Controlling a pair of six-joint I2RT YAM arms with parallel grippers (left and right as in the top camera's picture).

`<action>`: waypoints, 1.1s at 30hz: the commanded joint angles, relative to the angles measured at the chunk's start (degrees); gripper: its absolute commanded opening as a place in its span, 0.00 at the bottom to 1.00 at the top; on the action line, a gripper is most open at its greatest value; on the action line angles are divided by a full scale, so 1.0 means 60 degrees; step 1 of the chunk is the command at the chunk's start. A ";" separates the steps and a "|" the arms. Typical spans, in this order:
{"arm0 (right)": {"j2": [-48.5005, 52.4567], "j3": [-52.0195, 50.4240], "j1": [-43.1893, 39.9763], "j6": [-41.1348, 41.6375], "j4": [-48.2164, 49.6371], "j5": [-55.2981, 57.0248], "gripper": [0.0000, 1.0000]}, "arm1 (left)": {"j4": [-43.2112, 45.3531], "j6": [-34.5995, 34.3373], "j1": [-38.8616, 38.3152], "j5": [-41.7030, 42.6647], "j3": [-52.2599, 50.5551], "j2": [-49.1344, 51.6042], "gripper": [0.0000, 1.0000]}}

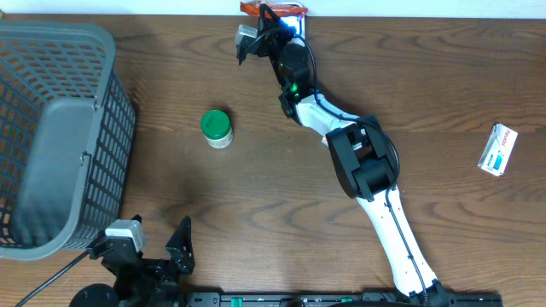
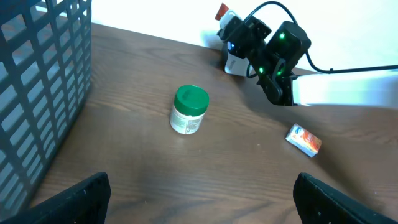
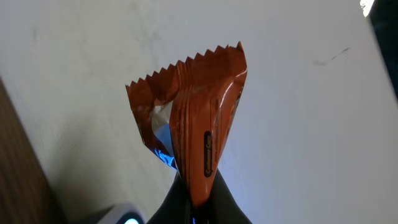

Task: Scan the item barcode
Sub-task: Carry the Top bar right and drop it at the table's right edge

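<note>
The item, an orange snack packet (image 3: 199, 106) with a zigzag top edge, stands pinched edge-on in my right gripper (image 3: 198, 200), which is shut on its lower end. From overhead the packet (image 1: 252, 8) is at the table's far edge, next to a white scanner (image 1: 294, 17) that glows blue. In the left wrist view the packet (image 2: 221, 11) shows just above the scanner (image 2: 234, 62). I cannot make out a barcode. My left gripper (image 2: 202, 202) is wide open over bare table near the front edge (image 1: 153, 247), holding nothing.
A green-lidded white bottle (image 1: 217, 128) stands upright mid-table. A small white and blue box (image 1: 498, 149) lies at the right. A large grey mesh basket (image 1: 51, 136) fills the left side. The right arm (image 1: 367, 162) stretches diagonally across the table.
</note>
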 commanded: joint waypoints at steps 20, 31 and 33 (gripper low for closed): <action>-0.4597 0.0226 -0.0521 0.5512 -1.3810 0.8389 0.01 | 0.0011 0.0018 -0.0047 0.0091 0.0007 -0.0029 0.94; -0.4528 -0.0783 -0.5610 1.2491 -1.9292 0.5304 0.01 | 0.0011 0.0018 -0.0047 0.0091 0.0007 -0.0029 0.94; -0.4528 -0.1086 -0.6390 1.2859 -1.9249 0.4790 0.01 | 0.0011 0.0018 -0.0047 0.0091 0.0007 -0.0029 0.94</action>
